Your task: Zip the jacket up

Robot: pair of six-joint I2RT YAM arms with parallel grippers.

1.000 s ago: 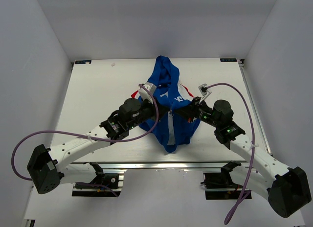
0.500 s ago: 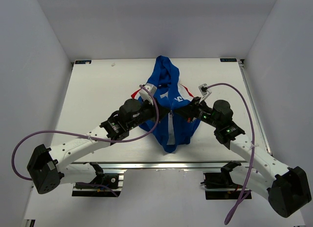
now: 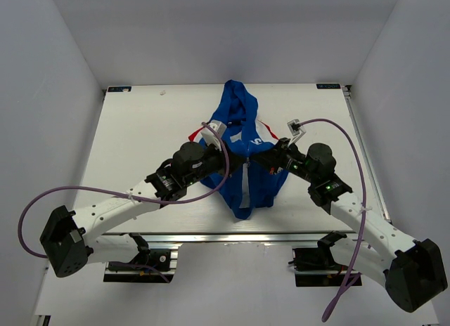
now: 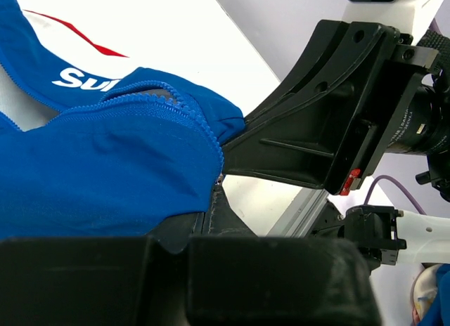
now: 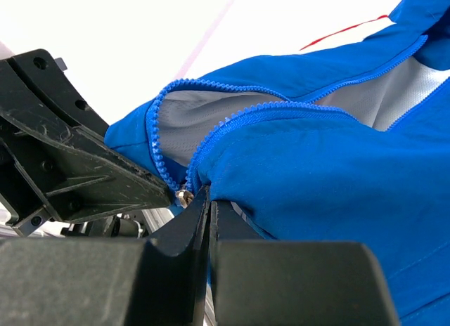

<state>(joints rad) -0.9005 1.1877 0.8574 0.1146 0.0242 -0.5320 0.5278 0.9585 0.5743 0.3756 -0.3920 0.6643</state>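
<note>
Your left gripper is pinching the small royal-blue fabric jacket beside its blue zipper teeth; your right gripper is pinching the facing edge.

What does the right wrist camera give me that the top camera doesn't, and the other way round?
Only the right wrist view: the zipper teeth apart, pale lining between them, and a small metal slider right at the tips of the shut right gripper. Only the top view: the whole jacket on the table, with its hood toward the far edge. Both: the left gripper meeting the right one at the jacket's front.
</note>
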